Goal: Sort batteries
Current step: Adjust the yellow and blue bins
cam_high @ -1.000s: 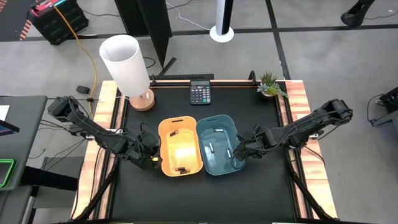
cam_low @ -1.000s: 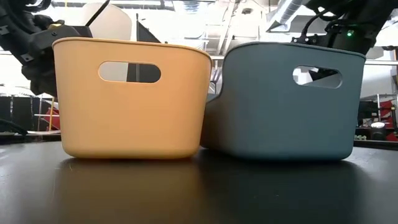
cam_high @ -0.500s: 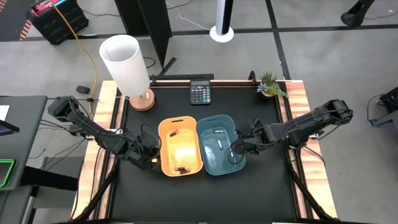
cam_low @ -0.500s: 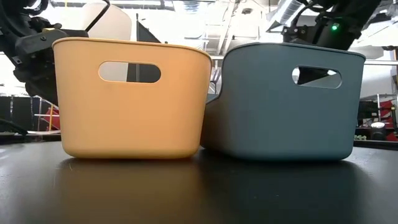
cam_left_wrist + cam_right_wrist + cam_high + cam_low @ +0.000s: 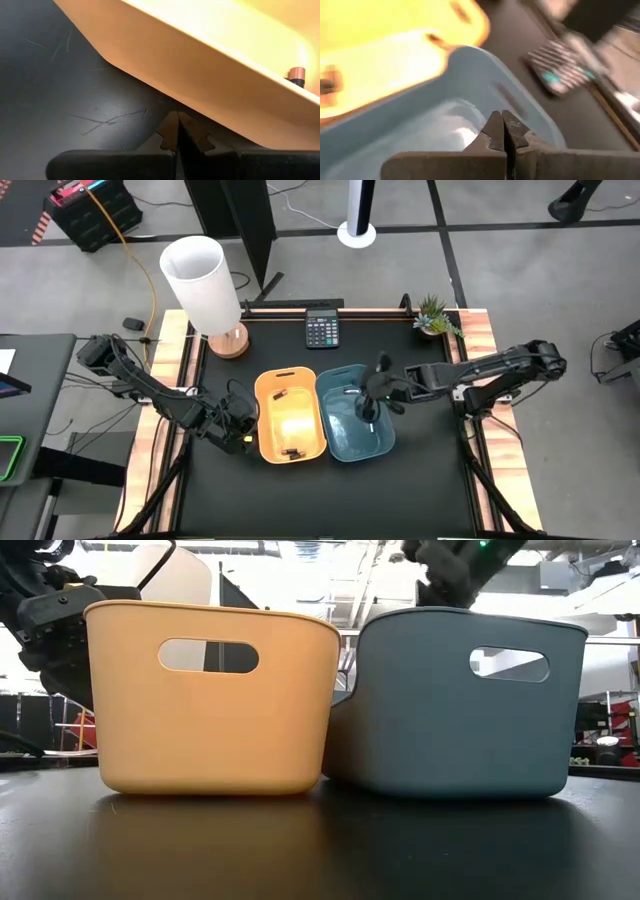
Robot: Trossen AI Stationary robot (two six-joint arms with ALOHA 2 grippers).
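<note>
The right gripper (image 5: 366, 402) is hovering above the blue bin (image 5: 385, 435), its fingers pressed together on nothing visible. The left gripper (image 5: 240, 434) is waiting just beside the yellow bin (image 5: 262, 442), on the side away from the blue bin, fingers likewise touching. Batteries (image 5: 353, 411) are lying inside both bins. Such small, hard, smooth cylinders are probably rolling easily and slipping under a pinch; gripping each across its middle looks safest.

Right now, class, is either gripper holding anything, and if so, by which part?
Neither. The left gripper is shut and empty beside the yellow bin; the right gripper is shut and empty over the blue bin.
</note>
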